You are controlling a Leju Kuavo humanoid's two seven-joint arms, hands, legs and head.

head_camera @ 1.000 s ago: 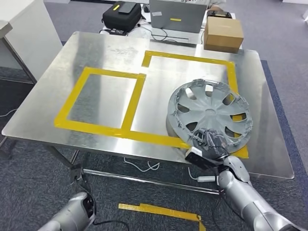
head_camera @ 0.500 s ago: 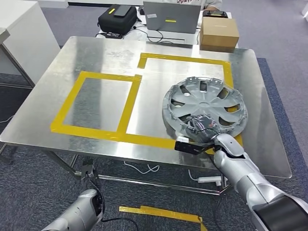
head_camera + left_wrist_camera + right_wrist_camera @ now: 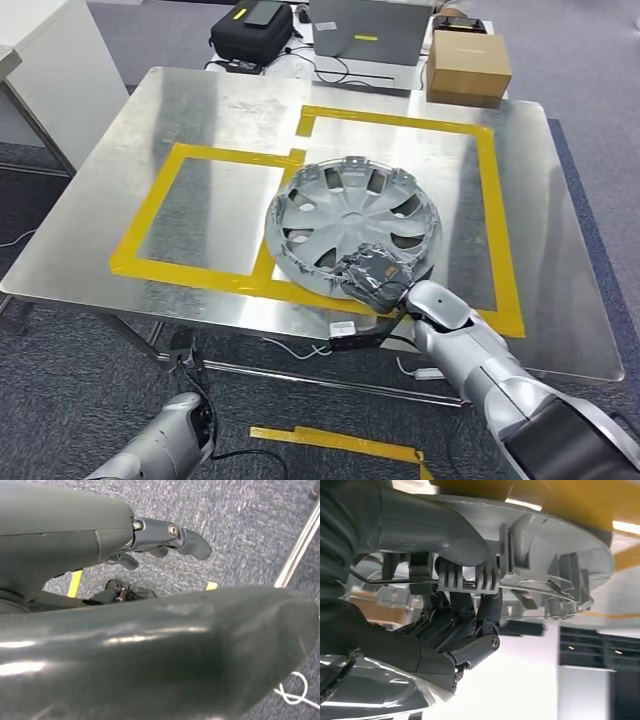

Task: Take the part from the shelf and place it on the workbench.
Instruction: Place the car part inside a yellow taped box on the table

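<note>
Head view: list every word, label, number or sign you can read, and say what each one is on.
None can be read.
Yellow sticker on the grey laptop: too small to read.
Yellow label on the black bag: too small to read.
White tag near the right robot hand, which holds the hubcap: blank or blurred.
Cardboard box: no print visible.
</note>
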